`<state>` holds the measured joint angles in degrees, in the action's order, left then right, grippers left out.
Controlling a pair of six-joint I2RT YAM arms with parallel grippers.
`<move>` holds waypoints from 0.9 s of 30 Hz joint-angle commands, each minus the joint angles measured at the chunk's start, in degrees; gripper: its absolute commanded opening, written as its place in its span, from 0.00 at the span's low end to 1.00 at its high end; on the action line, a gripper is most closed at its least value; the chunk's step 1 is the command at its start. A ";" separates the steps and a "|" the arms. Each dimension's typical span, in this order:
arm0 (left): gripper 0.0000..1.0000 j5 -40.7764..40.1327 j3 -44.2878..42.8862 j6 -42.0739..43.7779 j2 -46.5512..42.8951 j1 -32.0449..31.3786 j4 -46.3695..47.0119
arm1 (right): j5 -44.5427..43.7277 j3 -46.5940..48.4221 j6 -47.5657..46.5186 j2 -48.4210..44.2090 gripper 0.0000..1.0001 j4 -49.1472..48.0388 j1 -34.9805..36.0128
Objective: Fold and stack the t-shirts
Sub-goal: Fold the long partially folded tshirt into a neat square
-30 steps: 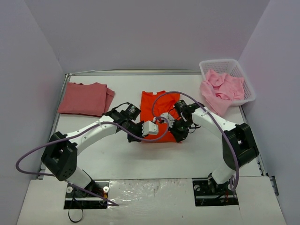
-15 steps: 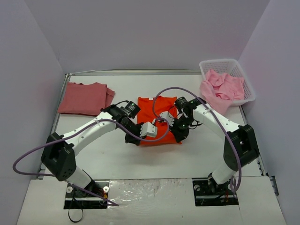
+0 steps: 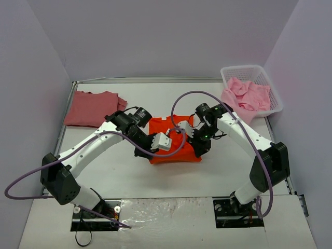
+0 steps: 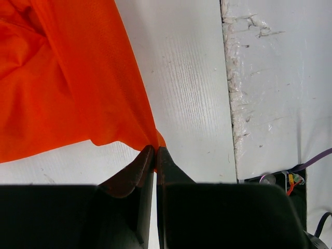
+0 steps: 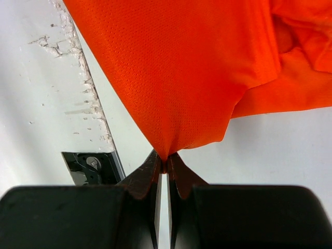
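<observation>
shortening and sliding toward the near edge, the bright orange-red cloth t-shirt [image 3: 174, 153] is lying mid white surface [image 3: 119, 174]. the left tool [image 4: 155, 155] and right tool [image 5: 165, 165] are each pinching a corner; they should be travelling level and together, keeping the edge taut.

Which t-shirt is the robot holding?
The bright orange-red cloth t-shirt in the middle: the left gripper and right gripper pinch its edge. The dusty rose-red t-shirt lies at the left, the light pink t-shirts at the white plastic basket.
</observation>
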<state>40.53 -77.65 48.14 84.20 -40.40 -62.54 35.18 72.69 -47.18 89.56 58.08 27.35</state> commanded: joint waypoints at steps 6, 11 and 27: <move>0.02 -2.91 -3.12 -0.77 -2.20 1.03 -2.67 | -1.43 7.64 -0.90 0.26 0.00 4.58 -1.25; 0.02 -4.50 -4.70 -1.47 -0.97 2.87 -0.65 | -2.22 11.60 -0.63 3.07 0.00 3.53 -2.13; 0.02 -6.61 -14.63 0.90 7.73 9.64 0.32 | -3.19 24.34 -3.09 13.88 0.00 4.05 -4.85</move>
<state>34.61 -88.90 47.64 91.70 -32.01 -60.62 33.26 94.15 -48.75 101.86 59.20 23.62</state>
